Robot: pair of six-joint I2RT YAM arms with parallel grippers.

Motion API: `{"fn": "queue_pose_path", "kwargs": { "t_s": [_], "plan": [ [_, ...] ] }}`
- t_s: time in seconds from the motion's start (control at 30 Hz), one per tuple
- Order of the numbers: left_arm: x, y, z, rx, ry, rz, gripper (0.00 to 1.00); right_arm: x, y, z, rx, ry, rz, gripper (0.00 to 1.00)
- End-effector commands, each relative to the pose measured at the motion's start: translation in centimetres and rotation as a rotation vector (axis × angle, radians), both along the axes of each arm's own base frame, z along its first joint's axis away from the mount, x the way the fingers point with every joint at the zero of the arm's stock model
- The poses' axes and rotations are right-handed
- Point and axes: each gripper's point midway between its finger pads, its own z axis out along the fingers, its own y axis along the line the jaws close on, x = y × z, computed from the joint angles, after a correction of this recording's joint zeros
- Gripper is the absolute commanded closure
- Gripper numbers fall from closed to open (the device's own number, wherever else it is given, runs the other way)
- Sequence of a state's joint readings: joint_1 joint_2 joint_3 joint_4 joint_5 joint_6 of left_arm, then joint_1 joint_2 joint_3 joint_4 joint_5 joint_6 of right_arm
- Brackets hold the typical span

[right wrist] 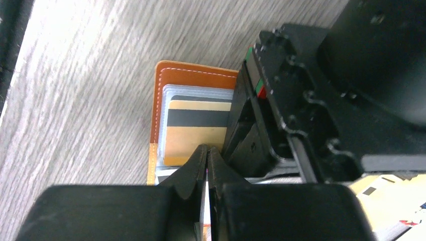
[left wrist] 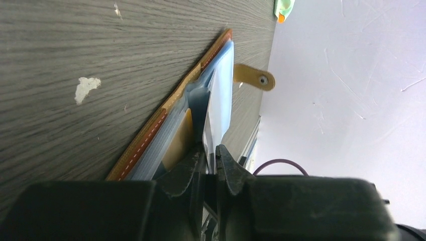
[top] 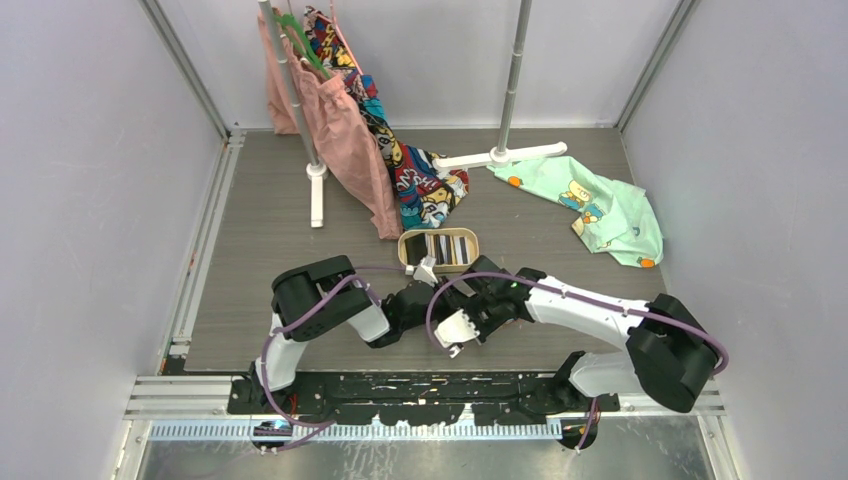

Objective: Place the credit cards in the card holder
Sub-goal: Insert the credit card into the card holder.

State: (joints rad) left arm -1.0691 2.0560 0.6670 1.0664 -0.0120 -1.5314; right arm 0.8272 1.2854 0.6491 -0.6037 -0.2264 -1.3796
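Tan card holder (right wrist: 193, 75) open; left end effector (left wrist: 210, 148) pinches sleeve (left wrist: 221, 85), right end effector (right wrist: 207, 149) card (right wrist: 203, 221).

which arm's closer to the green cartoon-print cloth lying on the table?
Right. The right arm reaches across just nearward of the green cloth, forearm close to its near edge. The left arm is folded far to the cloth's left, past the oval tray.

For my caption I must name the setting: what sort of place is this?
Probably a robot test cell in a lab: plain white panel walls, aluminium frame rails, and two arms bolted at a table edge.
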Motion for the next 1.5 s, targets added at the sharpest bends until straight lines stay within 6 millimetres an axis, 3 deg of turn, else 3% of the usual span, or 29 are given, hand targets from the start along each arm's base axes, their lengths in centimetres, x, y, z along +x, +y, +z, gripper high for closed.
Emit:
{"fn": "queue_pose_path", "kwargs": {
  "t_s": [0.0,0.5,0.67,0.97,1.2,1.3,1.47],
  "plan": [
    [-0.3,0.6,-1.8,0.048,0.035,-0.023,0.85,1.4,-1.7,0.4,-0.035,-0.066,-0.044,0.91],
    [0.3,0.9,-2.0,0.064,0.026,-0.024,0.84,3.9,-4.2,0.7,-0.055,-0.111,-0.171,0.91],
    [0.6,1.1,-1.0,0.074,-0.018,-0.035,0.84,3.9,-3.7,2.3,0.044,-0.053,-0.242,0.9],
    [0.5,1.7,2.9,0.138,-0.2,-0.091,0.84,3.5,-4.0,7.3,0.304,0.151,-0.475,0.63],
    [0.9,4.4,5.0,0.287,-0.396,-0.108,0.84,4.6,-4.6,9.8,0.439,0.379,-0.777,0.53],
    [1.5,6.2,6.2,0.404,-0.513,-0.116,0.84,4.7,-4.7,9.7,0.424,0.534,-0.887,0.53],
    [2.8,10.6,9.3,0.591,-0.708,-0.062,0.82,5.0,-5.2,7.8,0.316,0.73,-1.055,0.54]
  ]
}}
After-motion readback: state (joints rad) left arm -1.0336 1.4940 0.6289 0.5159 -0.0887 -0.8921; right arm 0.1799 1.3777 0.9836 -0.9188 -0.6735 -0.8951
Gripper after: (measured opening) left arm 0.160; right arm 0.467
